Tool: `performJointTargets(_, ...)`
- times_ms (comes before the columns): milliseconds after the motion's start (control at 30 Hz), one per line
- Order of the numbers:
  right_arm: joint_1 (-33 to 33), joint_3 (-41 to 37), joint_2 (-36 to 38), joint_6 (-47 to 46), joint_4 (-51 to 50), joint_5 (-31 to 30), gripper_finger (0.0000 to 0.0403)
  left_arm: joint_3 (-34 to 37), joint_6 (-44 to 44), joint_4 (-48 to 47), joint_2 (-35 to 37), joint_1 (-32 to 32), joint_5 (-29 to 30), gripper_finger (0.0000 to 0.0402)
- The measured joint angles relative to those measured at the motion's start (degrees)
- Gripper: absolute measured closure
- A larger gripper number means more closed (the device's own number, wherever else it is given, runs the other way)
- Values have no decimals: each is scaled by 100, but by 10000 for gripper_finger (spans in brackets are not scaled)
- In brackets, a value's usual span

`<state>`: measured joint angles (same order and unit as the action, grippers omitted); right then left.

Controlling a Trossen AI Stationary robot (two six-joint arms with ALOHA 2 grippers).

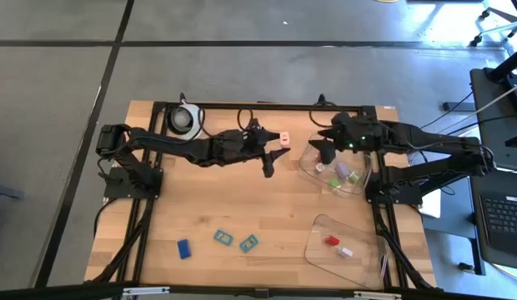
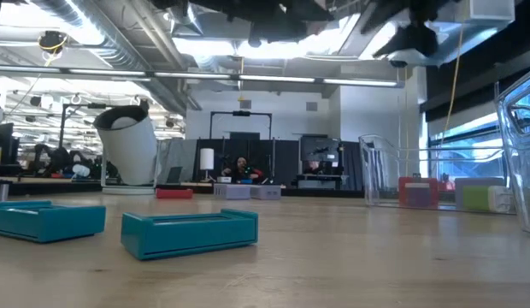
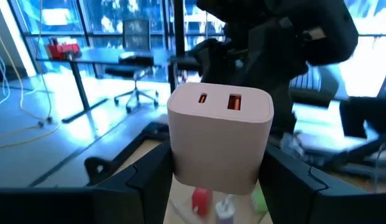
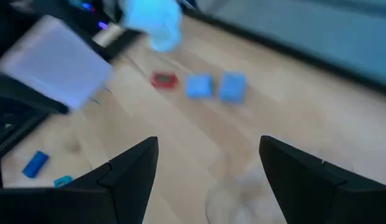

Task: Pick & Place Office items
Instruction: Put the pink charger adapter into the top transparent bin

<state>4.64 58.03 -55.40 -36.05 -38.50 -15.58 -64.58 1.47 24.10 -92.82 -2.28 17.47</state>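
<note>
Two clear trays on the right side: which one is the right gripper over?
The far clear tray, holding green and lavender pieces. The right gripper hangs open over its rim. The near clear tray, with a red piece and a white piece, has no arm above it.

Bare table centre (image 1: 267,208); trays (image 1: 338,171) crowd the right side

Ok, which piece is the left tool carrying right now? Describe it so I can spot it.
Look at the wooden table's far edge, midway between the white round roll and the clear plastic tray. There the left tool grips a pale pink, rounded plastic charger block, alone in having two ports on its face.
</note>
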Motion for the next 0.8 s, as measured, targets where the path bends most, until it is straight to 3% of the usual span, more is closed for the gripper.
performJointTargets(100, -2, 43, 0, 878, 596, 382, 119, 2, 210, 159, 0, 16, 0, 202)
performJointTargets(267, -4, 43, 0, 2139, 1459, 1595, 119, 2, 372, 133, 0, 81, 13, 204)
performJointTargets(400, -4, 43, 0, 2761, 1738, 1993, 119, 2, 376, 135, 0, 150, 77, 201)
performJointTargets(600, -4, 43, -47, 3495, 1807, 1892, 119, 2, 392, 141, 0, 243, 212, 203)
performJointTargets(800, -4, 45, -292, 1876, 2314, 810, 119, 2, 72, 90, 0, 343, 2171, 200)
